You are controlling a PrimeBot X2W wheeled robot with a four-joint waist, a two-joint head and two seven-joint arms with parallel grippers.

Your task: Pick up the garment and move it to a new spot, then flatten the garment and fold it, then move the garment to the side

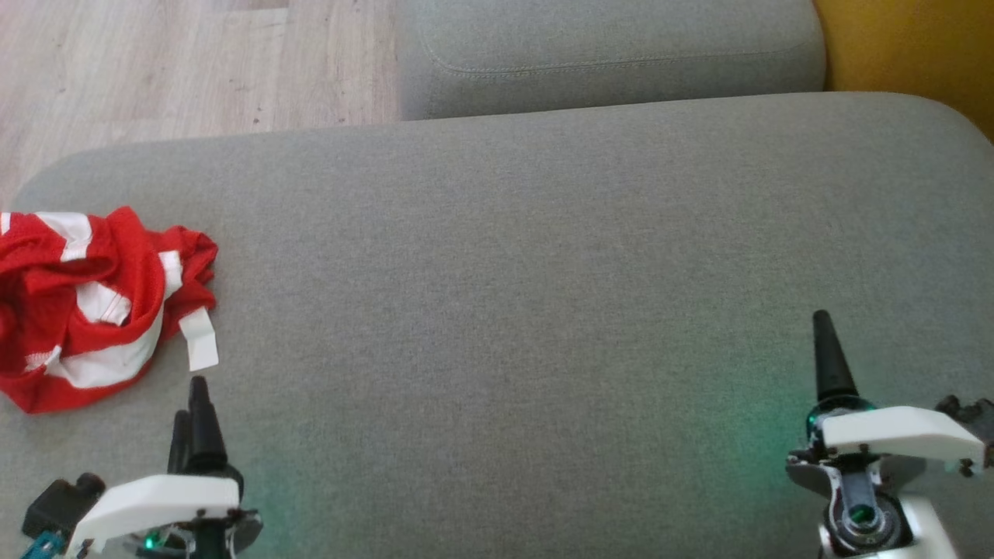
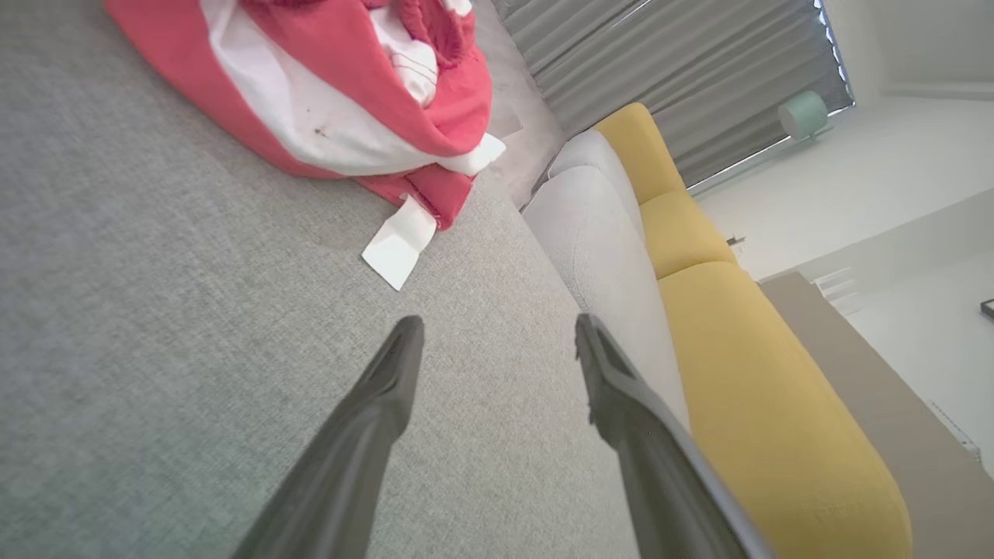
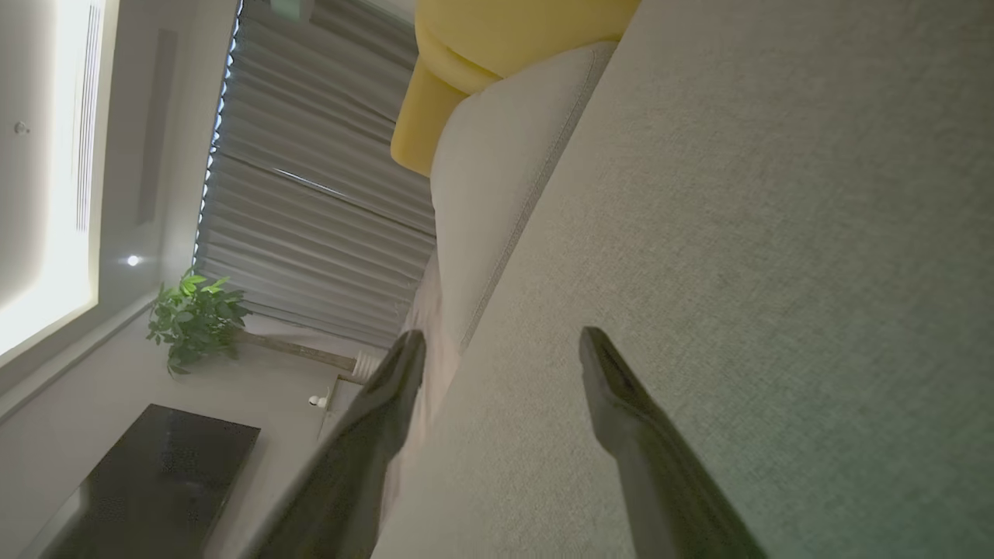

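Garment [image 1: 93, 303] in a red-and-white heap, left part off-frame; left claw [image 2: 498, 322] and right claw [image 3: 501, 335] apart.

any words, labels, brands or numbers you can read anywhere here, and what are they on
No text can be read in any view.
Tag on the garment: white, blank on the side that shows.
Inner label in the garment's folds: faint lines, too blurred to read.
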